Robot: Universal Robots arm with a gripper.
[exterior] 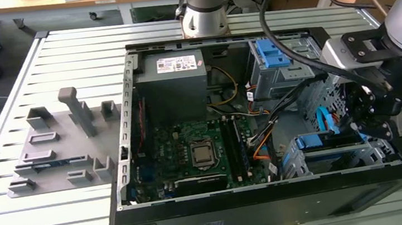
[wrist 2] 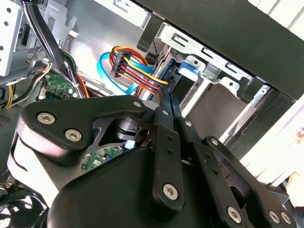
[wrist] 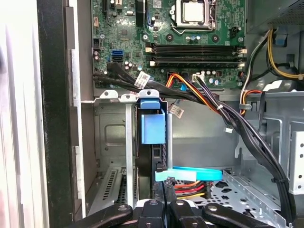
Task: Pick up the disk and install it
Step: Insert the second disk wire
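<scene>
While upright, disk [wrist: 153, 128] in drive cage [wrist: 111, 137]

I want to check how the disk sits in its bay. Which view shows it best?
The first wrist view: the disk stands edge-on in the bay, blue carrier facing the camera. The exterior view shows its blue carrier from above; the second wrist view shows a blue tab.
</scene>
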